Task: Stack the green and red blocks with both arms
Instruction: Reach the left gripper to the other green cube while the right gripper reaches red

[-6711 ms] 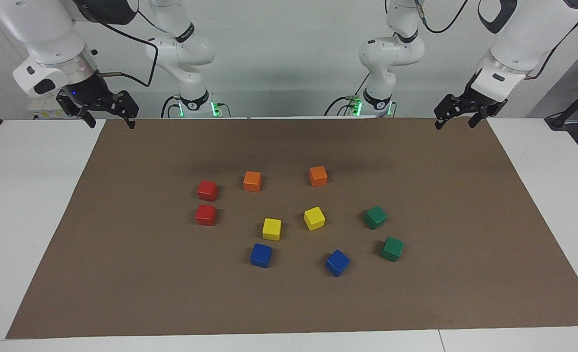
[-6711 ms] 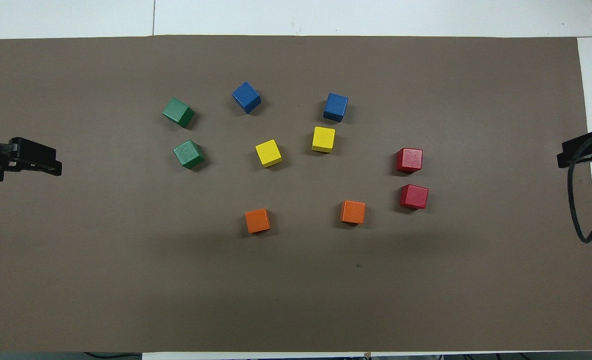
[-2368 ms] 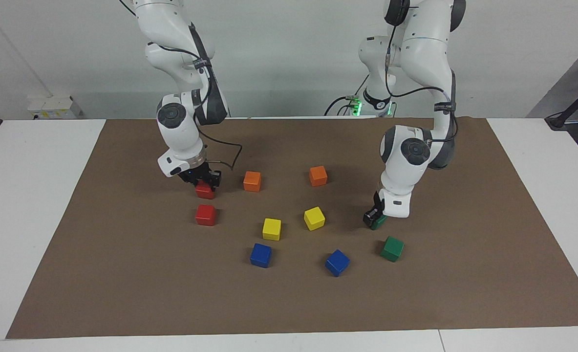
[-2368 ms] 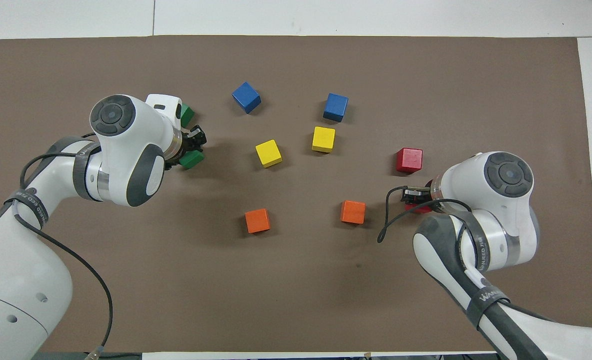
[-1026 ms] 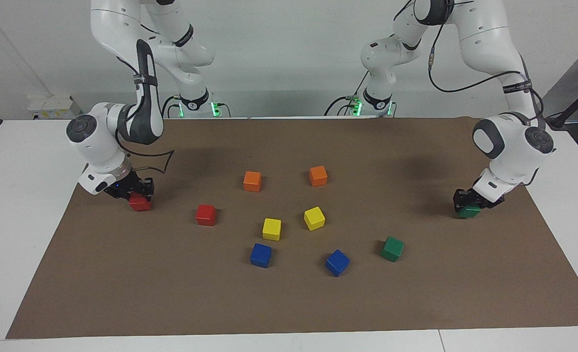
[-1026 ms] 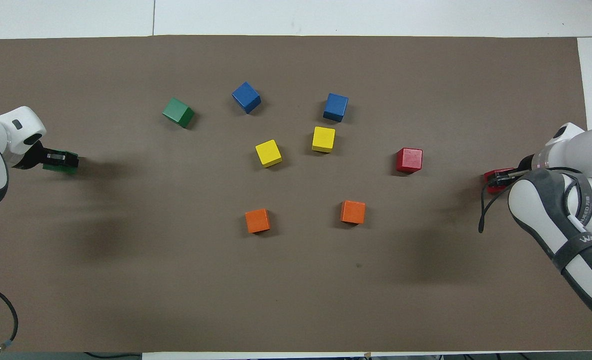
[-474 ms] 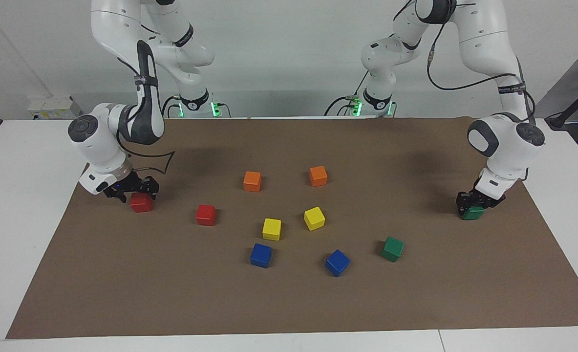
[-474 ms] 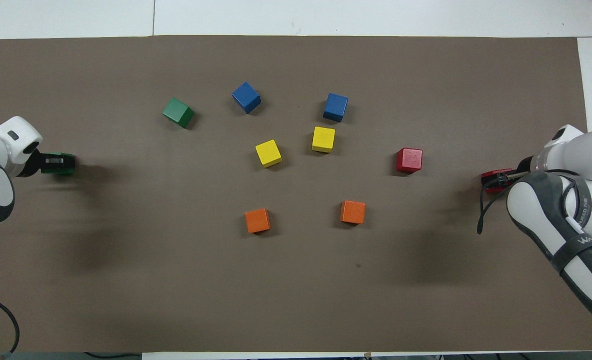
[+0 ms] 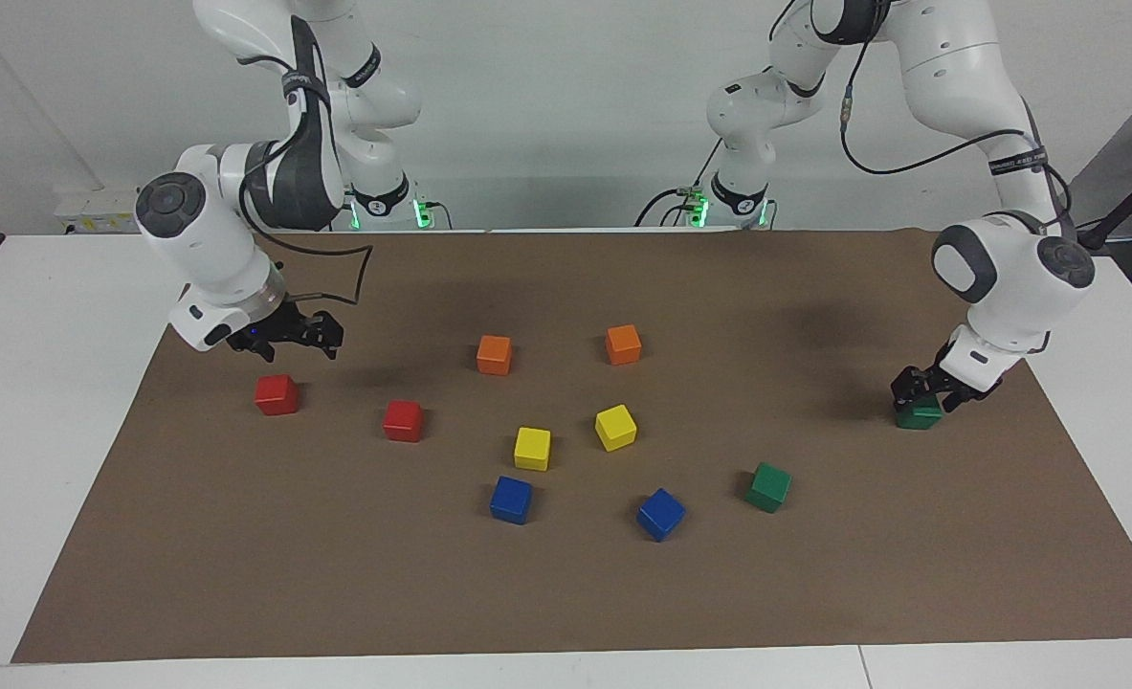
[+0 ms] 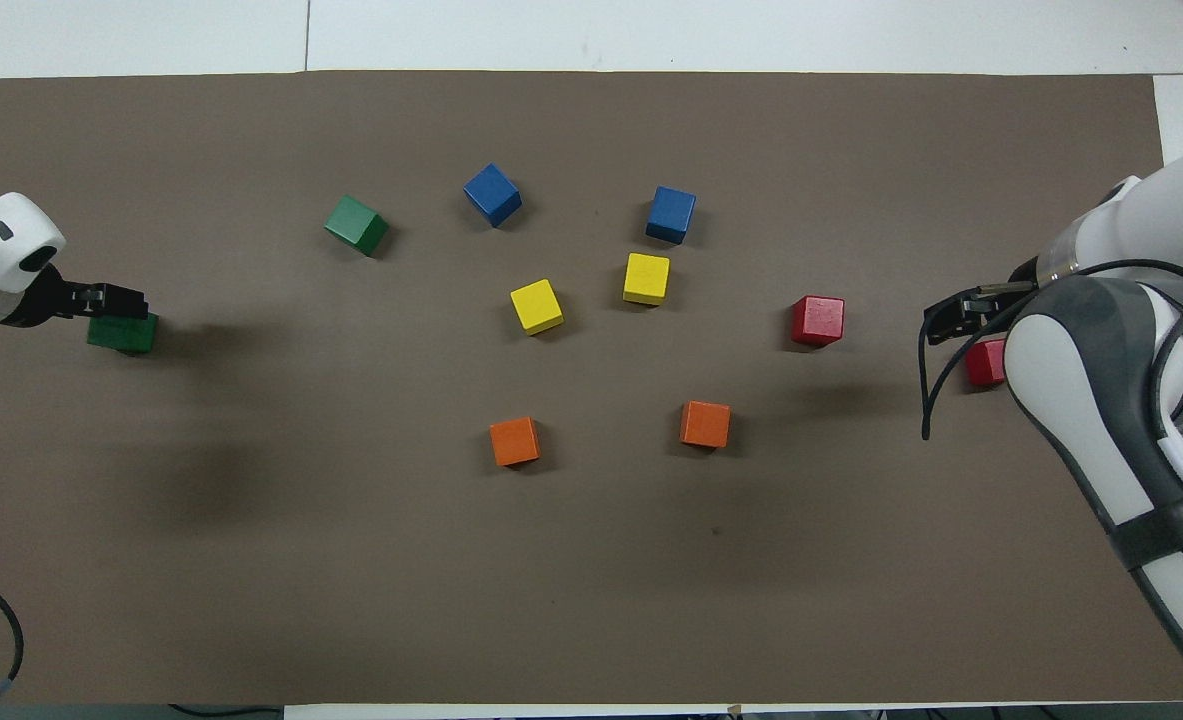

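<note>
- Under my right jaws (image 9: 288, 346), toward the right arm's end of the bench (image 9: 39, 402), 1 red block (image 9: 277, 394) sits on the brown mat (image 9: 566, 584); the jaws hang spread above it, clear of it, gripping nothing.
- The 2nd red block (image 9: 403, 420) lies on the mat toward the middle, near the first but apart.
- My left jaws (image 9: 929, 390) are low over 1 green block (image 9: 918, 416) at the left arm's end; the block rests on the mat and the fingers stand apart just above it.
- The other green block (image 9: 768, 487) sits toward the middle, well apart from those jaws.
- Between the 2 jaws lie 2 orange cubes (image 9: 494, 354), 2 yellow cubes (image 9: 532, 448) and 2 blue cubes (image 9: 511, 500), all separate.
</note>
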